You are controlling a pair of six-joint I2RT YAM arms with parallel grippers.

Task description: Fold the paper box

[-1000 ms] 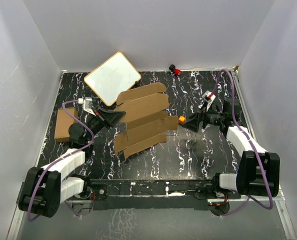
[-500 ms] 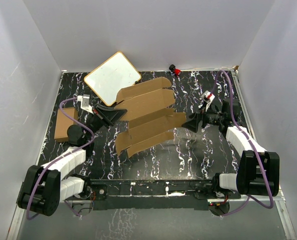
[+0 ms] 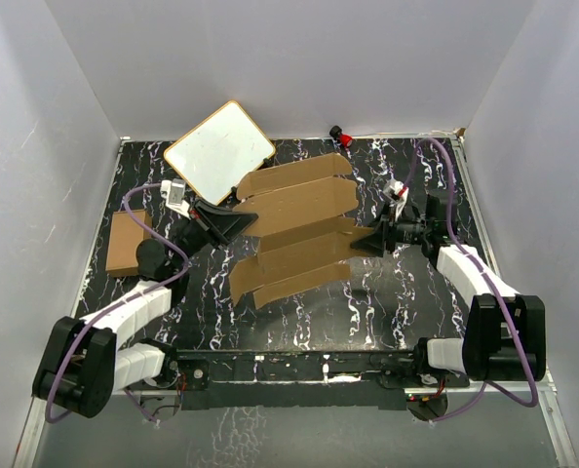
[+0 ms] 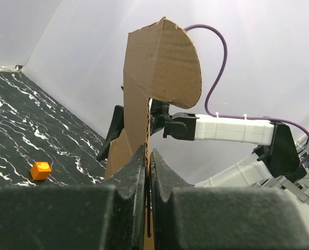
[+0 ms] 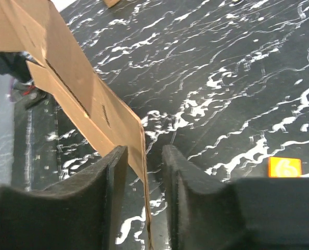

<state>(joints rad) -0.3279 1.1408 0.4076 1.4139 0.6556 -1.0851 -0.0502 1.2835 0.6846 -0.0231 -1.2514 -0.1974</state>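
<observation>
The paper box is a broad flat brown cardboard sheet with many flaps, held off the black marbled table in the middle. My left gripper is shut on its left edge; in the left wrist view the fingertips pinch the sheet, which stands edge-on above them. My right gripper straddles the sheet's right edge. In the right wrist view the cardboard runs between the fingers with a gap on each side, so that gripper is open.
A white board with a tan rim lies at the back left. Another small brown carton sits by the left wall. A small orange cube lies beside the right gripper, and a red object rests at the back wall.
The left gripper has carried the sheet to the right and up. The right gripper has moved left onto the sheet's right edge, and its jaws have narrowed around it.
</observation>
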